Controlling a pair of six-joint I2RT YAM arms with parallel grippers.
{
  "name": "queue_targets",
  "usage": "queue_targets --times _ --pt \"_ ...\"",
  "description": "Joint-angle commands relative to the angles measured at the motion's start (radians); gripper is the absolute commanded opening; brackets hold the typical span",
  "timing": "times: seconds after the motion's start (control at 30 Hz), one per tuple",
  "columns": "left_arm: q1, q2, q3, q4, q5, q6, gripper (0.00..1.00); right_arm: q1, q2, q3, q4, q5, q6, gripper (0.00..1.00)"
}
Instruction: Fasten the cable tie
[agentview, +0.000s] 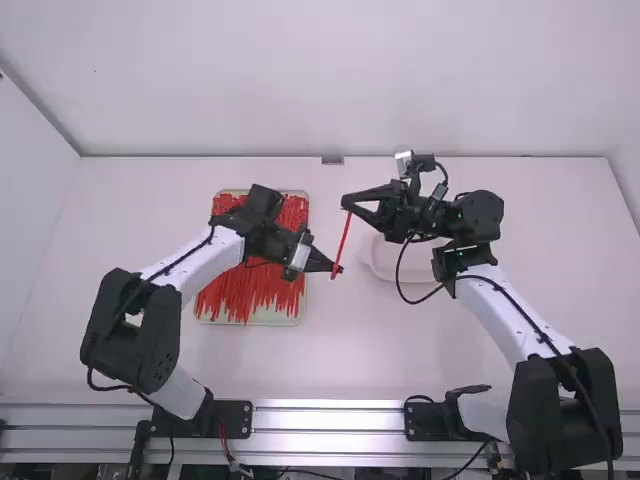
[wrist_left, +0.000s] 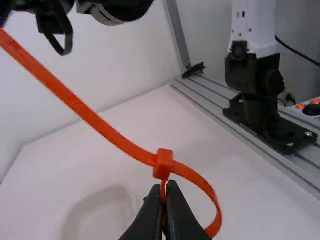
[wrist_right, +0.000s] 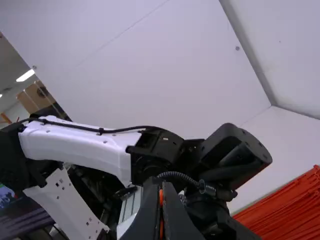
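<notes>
Cable tie is threaded through its head into a loose loop just past the left end effector, which is clamped tight on it, while the right end effector pinches the tail closed, so cinching tight looks not yet done.

Two claws: the left claw and the right claw. One single red cable tie spans between them, pinched by both. One tray lies just beside the left claw, bearing one heap of red ties, too many to count. One white dish sits near the right claw. One tabletop.
</notes>
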Motion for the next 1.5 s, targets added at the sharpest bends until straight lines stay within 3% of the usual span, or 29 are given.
queue_targets --times 0.0,0.4,0.47,0.5,0.6,0.63,1.13,1.2,1.47 --pt "-0.005 0.006 -0.058 -0.003 -0.076 0.025 0.02 -0.013 -0.013 0.033 0.030 0.085 0.006 0.00" --pt "-0.005 0.006 -0.072 0.011 -0.049 0.026 0.03 -0.011 -0.013 0.033 0.030 0.081 0.010 0.02" --pt "-0.005 0.006 -0.070 0.011 -0.050 0.026 0.02 -0.011 -0.013 0.033 0.029 0.072 0.006 0.24" --pt "-0.005 0.006 -0.067 0.011 -0.050 0.026 0.02 -0.011 -0.013 0.033 0.031 0.057 0.001 0.41" --pt "-0.005 0.006 -0.058 0.011 -0.055 0.026 0.02 -0.018 -0.013 0.033 0.027 0.010 -0.021 0.72" --pt "-0.005 0.006 -0.049 0.010 -0.060 0.025 0.02 -0.025 -0.013 0.033 0.014 -0.020 -0.037 0.98" --pt "0.005 0.004 0.071 0.157 -0.102 -0.200 0.02 -0.161 -0.012 0.032 -0.261 -0.102 -0.206 0.98" --pt "0.009 0.003 0.087 0.254 -0.098 -0.296 0.02 -0.211 -0.012 0.032 -0.358 -0.102 -0.277 0.98" --pt "0.003 0.003 0.119 0.600 -0.142 -0.634 0.02 -0.273 -0.012 0.026 -0.571 -0.063 -0.426 0.99"
